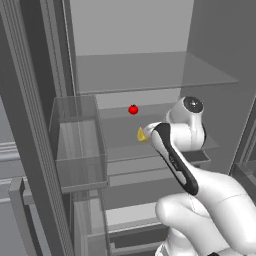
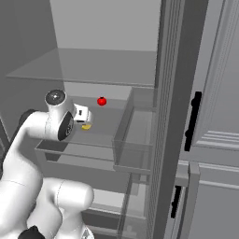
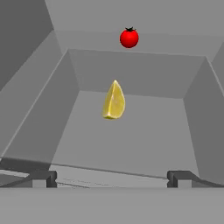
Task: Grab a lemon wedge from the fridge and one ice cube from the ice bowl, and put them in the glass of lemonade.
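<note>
The fridge (image 1: 130, 30) stands open, and my arm reaches in over its middle glass shelf (image 2: 70, 140). The lemon wedge (image 3: 114, 101) stands on that shelf, small, bright yellow, point up; it is also seen as the lemon wedge (image 1: 142, 134) (image 2: 86, 126) just past my hand. My gripper (image 3: 111, 179) is open, its dark fingertips (image 3: 43, 178) set wide apart. The wedge lies ahead of them, centred between them and untouched. The ice bowl and the glass of lemonade are out of view.
A small red round fruit (image 3: 129, 37) (image 1: 133, 109) (image 2: 101, 101) sits further back on the same shelf. A clear door bin (image 1: 80, 145) (image 2: 135, 140) hangs on the open door beside the shelf. Another glass shelf (image 1: 150, 70) runs above. Paneled grey cabinets (image 2: 219, 116) stand to the right.
</note>
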Controlling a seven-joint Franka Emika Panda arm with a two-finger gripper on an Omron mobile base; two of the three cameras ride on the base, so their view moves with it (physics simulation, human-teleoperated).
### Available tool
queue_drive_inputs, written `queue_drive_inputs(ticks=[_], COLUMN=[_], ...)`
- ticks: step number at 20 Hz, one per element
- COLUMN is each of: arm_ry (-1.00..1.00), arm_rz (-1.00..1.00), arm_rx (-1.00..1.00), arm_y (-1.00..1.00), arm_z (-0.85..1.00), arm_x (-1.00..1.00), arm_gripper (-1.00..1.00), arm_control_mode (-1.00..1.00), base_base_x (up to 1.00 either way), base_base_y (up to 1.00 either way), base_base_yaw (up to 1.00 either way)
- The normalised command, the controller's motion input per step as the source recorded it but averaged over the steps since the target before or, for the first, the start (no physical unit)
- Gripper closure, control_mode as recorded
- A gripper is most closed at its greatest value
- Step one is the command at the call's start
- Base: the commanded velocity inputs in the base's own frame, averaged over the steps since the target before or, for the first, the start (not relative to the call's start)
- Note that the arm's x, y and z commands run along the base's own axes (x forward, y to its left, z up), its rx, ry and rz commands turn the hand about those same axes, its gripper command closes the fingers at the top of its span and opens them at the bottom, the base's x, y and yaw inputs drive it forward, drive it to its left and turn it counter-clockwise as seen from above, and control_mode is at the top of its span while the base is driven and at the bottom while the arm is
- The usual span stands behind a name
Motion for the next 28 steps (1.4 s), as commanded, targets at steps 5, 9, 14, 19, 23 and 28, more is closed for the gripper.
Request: queue_drive_inputs(ticks=[5,9,14,19,23,28], arm_ry=[0.06,0.06,0.01,0.00,0.00,0.00], arm_rz=[0.00,-0.01,-0.02,-0.01,-0.02,-0.04], arm_rx=[0.00,0.00,0.00,0.00,0.00,0.00], arm_y=[0.11,0.11,0.14,0.13,0.00,-0.06], arm_z=[0.03,-0.04,-0.16,-0.28,-0.08,-0.01], arm_x=[0.57,0.61,0.61,0.39,-0.07,-0.26], arm_gripper=[-1.00,-1.00,-1.00,-1.00,-1.00,-1.00], arm_control_mode=[-1.00,-1.00,-1.00,-1.00,-1.00,-1.00], base_base_x=[0.00,0.00,0.00,0.00,0.00,0.00], base_base_y=[0.00,0.00,0.00,0.00,0.00,0.00], base_base_yaw=[0.00,0.00,0.00,0.00,0.00,0.00])
